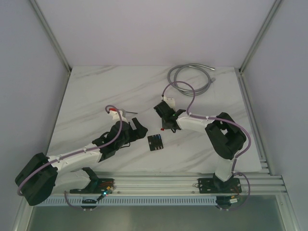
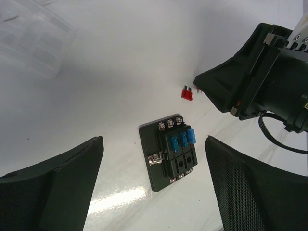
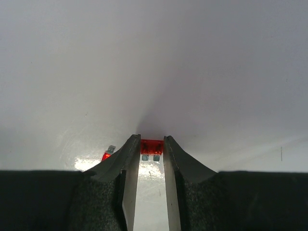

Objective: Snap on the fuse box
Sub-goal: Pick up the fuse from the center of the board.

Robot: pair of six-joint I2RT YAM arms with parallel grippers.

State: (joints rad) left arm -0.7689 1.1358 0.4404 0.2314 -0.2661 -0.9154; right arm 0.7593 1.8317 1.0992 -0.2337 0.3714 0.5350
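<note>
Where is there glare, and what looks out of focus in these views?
Left wrist view: a glare patch on the table near the sharp fuse box; the clear plastic case is blurred. Right wrist view: glare beside the soft-looking fingers; the red fuse between them is sharper. Top view: even light, faint shadows.

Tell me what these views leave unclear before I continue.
Right tool grip: in the right wrist view its tips flank a red fuse; contact unclear.
Second red fuse: same view, mostly hidden behind that tool.
Clear container: left wrist view, blurred and cut off by the top-left corner; contents unreadable.
Fuse box slots: too small in the top view.
</note>
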